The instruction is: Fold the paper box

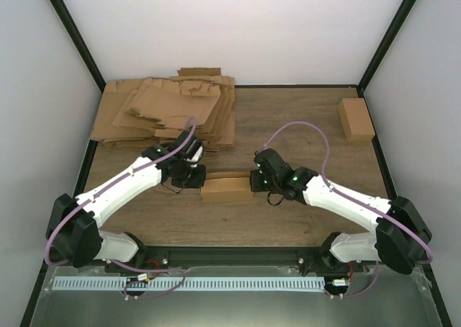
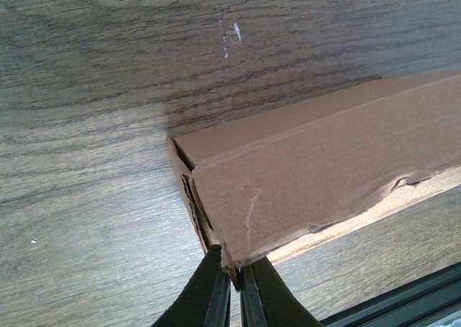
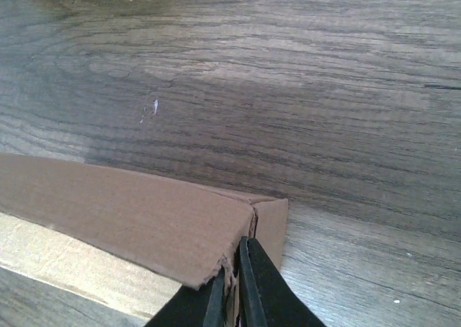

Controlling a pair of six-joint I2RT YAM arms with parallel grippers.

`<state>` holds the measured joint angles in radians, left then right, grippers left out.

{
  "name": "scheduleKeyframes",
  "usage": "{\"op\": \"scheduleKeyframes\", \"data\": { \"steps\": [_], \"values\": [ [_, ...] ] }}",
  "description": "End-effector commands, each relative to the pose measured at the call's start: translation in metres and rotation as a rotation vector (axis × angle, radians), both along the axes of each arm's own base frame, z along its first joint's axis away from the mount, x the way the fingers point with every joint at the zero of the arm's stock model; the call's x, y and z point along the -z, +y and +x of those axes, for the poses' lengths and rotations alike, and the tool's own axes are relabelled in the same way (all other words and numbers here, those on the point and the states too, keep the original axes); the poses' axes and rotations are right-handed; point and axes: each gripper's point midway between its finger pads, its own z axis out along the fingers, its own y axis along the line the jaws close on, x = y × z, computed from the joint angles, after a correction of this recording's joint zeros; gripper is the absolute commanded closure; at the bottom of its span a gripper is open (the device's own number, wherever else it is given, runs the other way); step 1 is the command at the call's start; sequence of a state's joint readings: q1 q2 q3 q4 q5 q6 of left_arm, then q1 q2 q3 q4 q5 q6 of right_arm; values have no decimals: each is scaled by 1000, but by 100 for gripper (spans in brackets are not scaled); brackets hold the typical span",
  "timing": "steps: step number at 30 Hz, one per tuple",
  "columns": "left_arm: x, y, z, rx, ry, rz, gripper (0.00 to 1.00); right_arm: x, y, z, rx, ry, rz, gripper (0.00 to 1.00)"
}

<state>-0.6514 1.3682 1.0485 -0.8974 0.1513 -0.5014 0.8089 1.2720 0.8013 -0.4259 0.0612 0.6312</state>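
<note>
The left gripper [image 2: 234, 278] has its black jaws nearly together, pinching the near corner at the left end of a plain brown rectangular cardboard paper box [image 1: 225, 189]. The right gripper [image 3: 232, 273] pinches the near corner of the box's right end, its jaws just as narrow on the cardboard edge. The box lies lengthwise between the two arms, near the middle of the grey-brown wooden table [image 1: 302, 132]. A heap of flat brown cardboard sheets [image 1: 169, 111] sits far left; a small brown cardboard block [image 1: 356, 119] sits far right.

Bright even light; paper box [image 2: 310, 176] casts soft shadow.
</note>
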Motion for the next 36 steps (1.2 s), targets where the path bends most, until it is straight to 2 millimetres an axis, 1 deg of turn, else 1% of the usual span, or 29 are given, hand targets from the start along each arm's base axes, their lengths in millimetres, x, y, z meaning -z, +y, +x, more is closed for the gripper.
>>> {"op": "scheduleKeyframes", "data": {
  "steps": [1, 4, 9, 15, 21, 25, 27, 31, 33, 35, 36],
  "values": [
    [-2, -11, -4, 23, -6, -53, 93, 5, 0, -8, 37, -15, 6, 94],
    [-1, -9, -6, 22, -7, -53, 93, 6, -1, -10, 24, -56, -17, 95],
    [3, -6, -12, 25, -3, -46, 93, 15, -4, -12, 20, -39, -59, 95],
    [13, -3, -24, 24, 8, -45, 94, 22, 1, -24, 12, -40, -13, 94],
    [25, 2, -34, 13, 22, -27, 94, 35, 2, -35, 20, -44, -48, 94],
    [30, 2, -36, 9, 10, -31, 94, 40, 0, -37, 25, -60, -65, 88],
    [27, 1, -35, 4, -7, -39, 94, 33, 1, -37, 19, -74, -54, 84],
    [19, 2, -31, -5, -37, -41, 94, 3, 2, -33, 19, -125, -13, 76],
    [15, 3, -29, -8, -44, -36, 94, -8, 0, -32, 20, -143, -7, 70],
    [11, 3, -27, -12, -53, -33, 92, -14, -1, -33, 13, -148, -13, 68],
    [8, 4, -26, -16, -60, -31, 88, -16, -1, -33, 9, -149, -14, 67]
  ]
}}
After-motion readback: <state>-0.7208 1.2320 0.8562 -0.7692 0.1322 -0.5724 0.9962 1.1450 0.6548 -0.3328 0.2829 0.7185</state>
